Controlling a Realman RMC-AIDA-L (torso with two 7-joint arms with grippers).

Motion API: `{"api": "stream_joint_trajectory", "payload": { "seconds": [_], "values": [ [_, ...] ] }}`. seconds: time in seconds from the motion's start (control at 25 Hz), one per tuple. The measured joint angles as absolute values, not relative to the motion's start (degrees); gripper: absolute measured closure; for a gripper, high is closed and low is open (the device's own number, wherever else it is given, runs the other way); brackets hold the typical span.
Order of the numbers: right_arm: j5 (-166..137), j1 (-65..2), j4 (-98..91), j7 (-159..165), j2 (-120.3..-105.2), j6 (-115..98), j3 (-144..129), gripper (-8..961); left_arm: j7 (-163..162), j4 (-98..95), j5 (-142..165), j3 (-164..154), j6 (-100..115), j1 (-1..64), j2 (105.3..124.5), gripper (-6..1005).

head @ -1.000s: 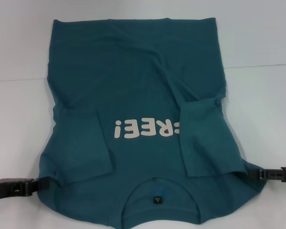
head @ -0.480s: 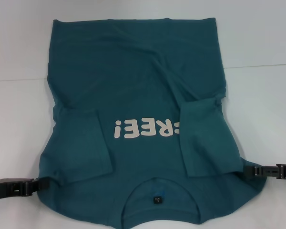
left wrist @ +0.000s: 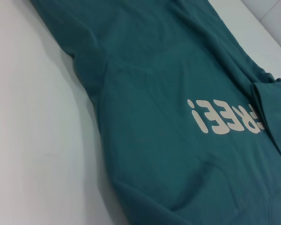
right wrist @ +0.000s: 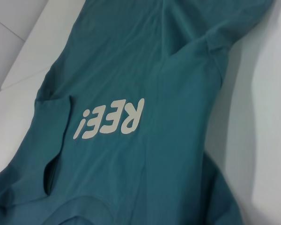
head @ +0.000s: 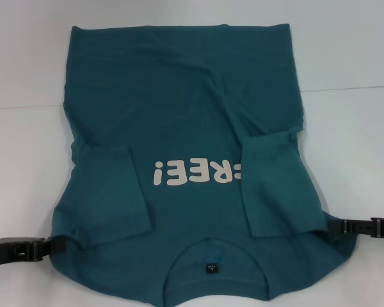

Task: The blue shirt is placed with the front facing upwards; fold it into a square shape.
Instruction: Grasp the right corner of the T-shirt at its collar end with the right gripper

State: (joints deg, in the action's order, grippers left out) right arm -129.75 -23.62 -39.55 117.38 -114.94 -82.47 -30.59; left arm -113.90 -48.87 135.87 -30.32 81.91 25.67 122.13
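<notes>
The blue shirt point(head: 185, 115) lies flat on the table, front up, with its collar and dark neck label point(head: 210, 267) nearest me. The cream lettering point(head: 195, 173) reads upside down from here. Both sleeves are folded inward onto the chest, the left one point(head: 109, 192) and the right one point(head: 278, 185). My left gripper point(head: 54, 245) lies low at the shirt's left shoulder edge. My right gripper point(head: 333, 228) lies low at the right shoulder edge, its tip against the cloth. The shirt also shows in the left wrist view point(left wrist: 168, 93) and the right wrist view point(right wrist: 154, 70); neither shows fingers.
The white table point(head: 25, 77) surrounds the shirt, with bare surface to the left, right and beyond the hem. A seam line point(head: 352, 87) crosses the table behind the shirt's middle.
My right gripper has slid inward to the left, up to the shirt's right shoulder edge. The left gripper and the shirt have hardly moved.
</notes>
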Motion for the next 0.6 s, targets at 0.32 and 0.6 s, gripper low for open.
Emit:
{"api": "stream_joint_trajectory", "payload": {
  "seconds": [0.32,0.6],
  "values": [
    [-131.5,-24.7,-38.5,118.8,-114.87,-80.7,-31.1,405,-113.9,-48.9,135.9,-30.3,81.9,25.7,122.02,996],
    [-131.7,-24.9,-38.5,120.0,-114.91,-80.1,-31.2,564,-113.9,-48.9,135.9,-30.2,81.9,25.7,121.91,997]
  ]
}}
